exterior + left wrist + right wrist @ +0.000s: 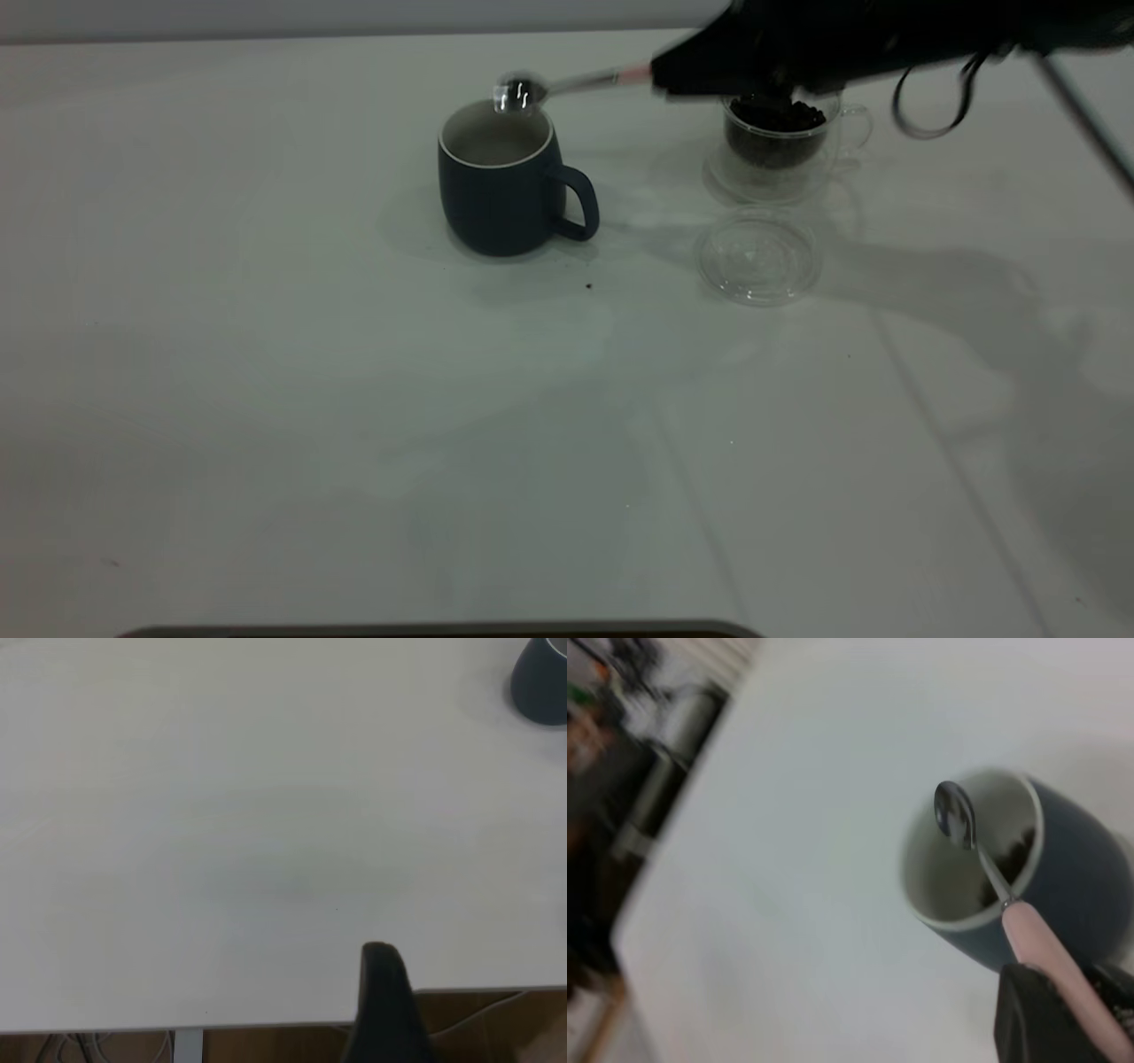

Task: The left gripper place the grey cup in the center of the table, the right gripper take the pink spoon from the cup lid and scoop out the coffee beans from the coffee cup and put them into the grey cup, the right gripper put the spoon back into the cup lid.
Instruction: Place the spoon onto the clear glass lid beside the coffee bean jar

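The grey cup (500, 182) stands upright near the middle of the table (354, 399), its handle toward the coffee cup. My right gripper (663, 76) is shut on the pink spoon (567, 84) by its pink handle and holds the metal bowl over the cup's far rim. In the right wrist view the pink spoon (983, 859) reaches over the grey cup (1072, 868), its bowl looks empty, and some coffee beans (1012, 859) lie inside. The clear coffee cup (780, 146) holds coffee beans (780, 117). The cup lid (757, 257) lies bare in front of it. My left gripper (381, 979) hangs parked at the table edge.
A small dark speck (588, 285) lies on the table in front of the grey cup. The right arm and its looped cable (926, 106) stretch above the coffee cup. The grey cup (542, 682) shows far off in the left wrist view.
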`<state>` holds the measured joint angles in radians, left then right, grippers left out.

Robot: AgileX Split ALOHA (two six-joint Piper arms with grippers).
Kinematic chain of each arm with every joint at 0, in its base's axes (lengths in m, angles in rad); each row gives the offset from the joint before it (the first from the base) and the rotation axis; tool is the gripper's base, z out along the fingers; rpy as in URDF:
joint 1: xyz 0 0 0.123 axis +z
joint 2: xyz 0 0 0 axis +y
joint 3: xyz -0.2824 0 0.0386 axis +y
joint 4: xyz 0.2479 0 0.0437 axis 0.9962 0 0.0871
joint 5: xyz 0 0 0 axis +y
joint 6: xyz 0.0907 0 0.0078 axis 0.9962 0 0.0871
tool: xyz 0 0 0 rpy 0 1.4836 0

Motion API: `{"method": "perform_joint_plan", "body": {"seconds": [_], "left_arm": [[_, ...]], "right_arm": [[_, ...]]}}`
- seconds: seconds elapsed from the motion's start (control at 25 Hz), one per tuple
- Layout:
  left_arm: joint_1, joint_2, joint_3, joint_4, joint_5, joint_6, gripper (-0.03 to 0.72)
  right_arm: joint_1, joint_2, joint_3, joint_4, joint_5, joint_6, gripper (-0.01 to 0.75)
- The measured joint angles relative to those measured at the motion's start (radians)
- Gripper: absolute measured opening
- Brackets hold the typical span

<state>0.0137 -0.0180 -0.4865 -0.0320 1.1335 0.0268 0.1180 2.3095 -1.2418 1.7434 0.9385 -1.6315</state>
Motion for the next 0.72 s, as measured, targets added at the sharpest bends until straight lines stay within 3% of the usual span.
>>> {"method": "perform_joint_plan", "body": {"seconds": [0.2,0.44,0.72], "left_arm": [[0.000,0.000,0.000,0.000,0.000,0.000,0.567],[0.000,0.000,0.000,0.000,0.000,0.000,0.567],[0.000,0.000,0.000,0.000,0.000,0.001,0.567]], "right_arm": [[-0.128,-0.145,0.188,-0.003,0.020,0.170,0.106],[-0.289,-0.209,0.454,0.038,-0.003,0.205,0.106],[-0.340,-0.102,0.494,0.052,-0.036,0.204,0.106]]}}
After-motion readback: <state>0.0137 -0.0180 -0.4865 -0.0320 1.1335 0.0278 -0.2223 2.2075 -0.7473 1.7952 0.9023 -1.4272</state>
